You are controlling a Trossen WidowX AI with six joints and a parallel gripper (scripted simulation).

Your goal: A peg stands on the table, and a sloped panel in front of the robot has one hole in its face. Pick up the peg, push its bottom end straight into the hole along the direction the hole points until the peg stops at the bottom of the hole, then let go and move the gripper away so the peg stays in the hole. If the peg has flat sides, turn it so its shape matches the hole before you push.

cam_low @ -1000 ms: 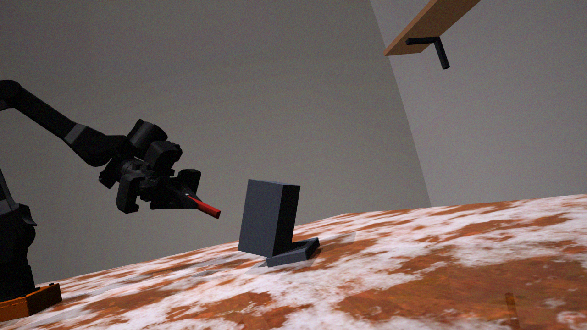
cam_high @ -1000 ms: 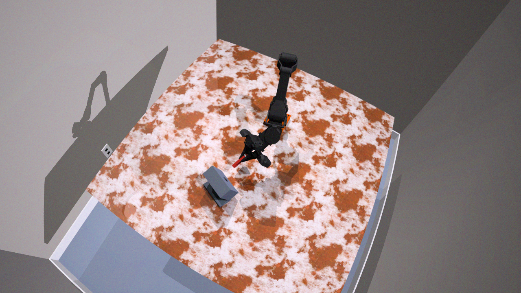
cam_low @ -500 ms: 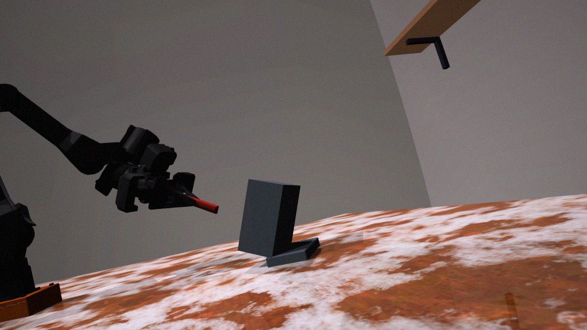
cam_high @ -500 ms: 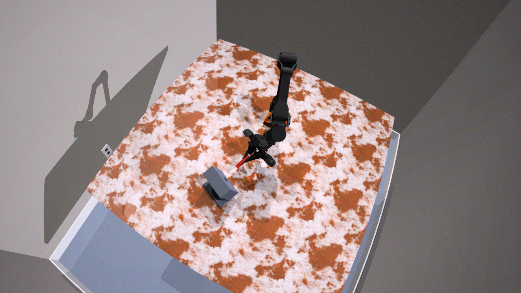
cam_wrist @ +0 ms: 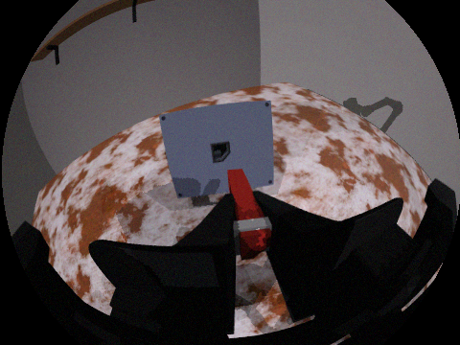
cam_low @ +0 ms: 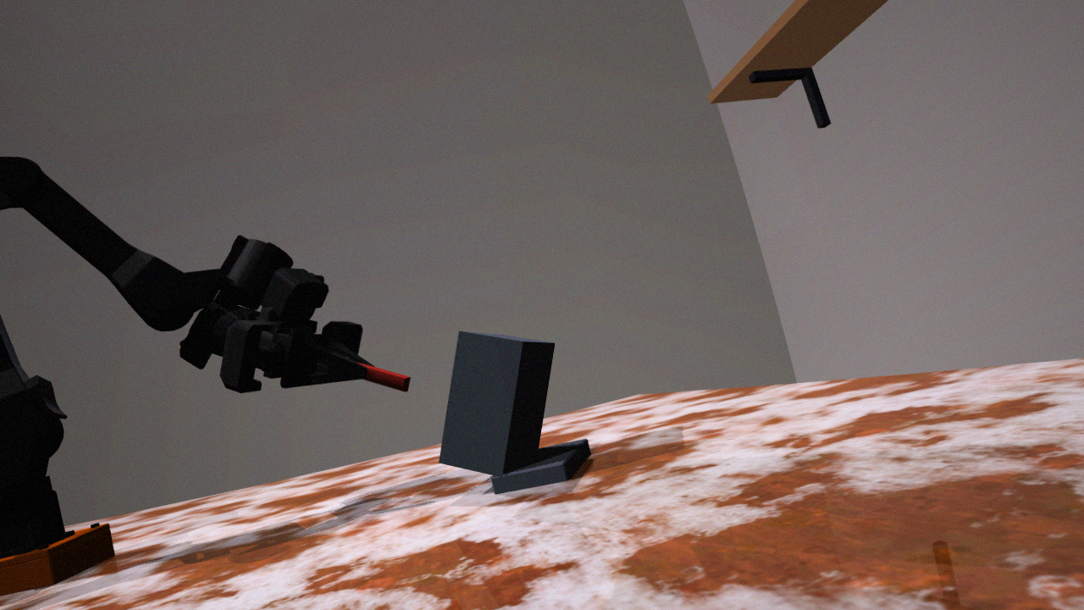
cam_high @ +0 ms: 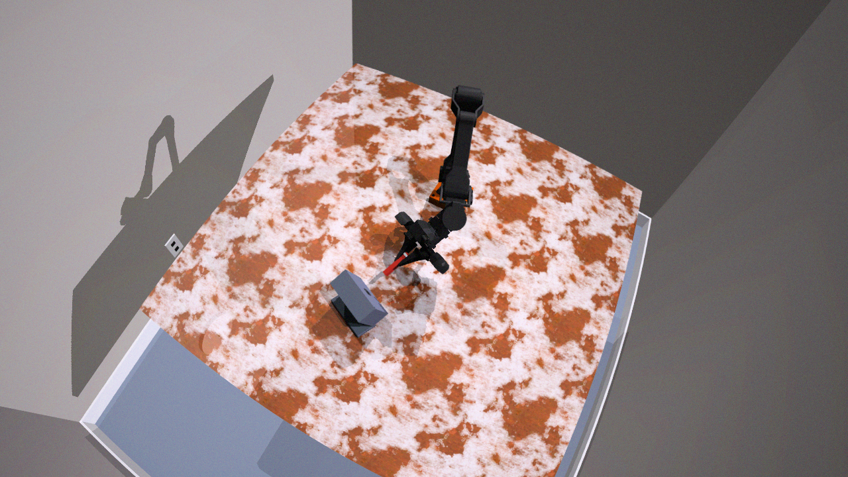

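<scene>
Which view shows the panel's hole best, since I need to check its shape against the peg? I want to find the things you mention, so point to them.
The wrist view: the hole (cam_high: 367,291) (cam_wrist: 220,151) faces the camera, its angled outline readable. Top shows only a small dark slot; exterior doesn't show it.

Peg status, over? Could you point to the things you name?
End effector (cam_high: 404,258) (cam_low: 365,370) (cam_wrist: 241,199) shut on red peg (cam_high: 395,264) (cam_low: 388,377) (cam_wrist: 243,192). Peg clear of sloped panel (cam_high: 359,296) (cam_low: 484,402) (cam_wrist: 192,144), not inserted. Nothing seen between peg tip and hole (cam_high: 367,291) (cam_wrist: 220,151).
</scene>
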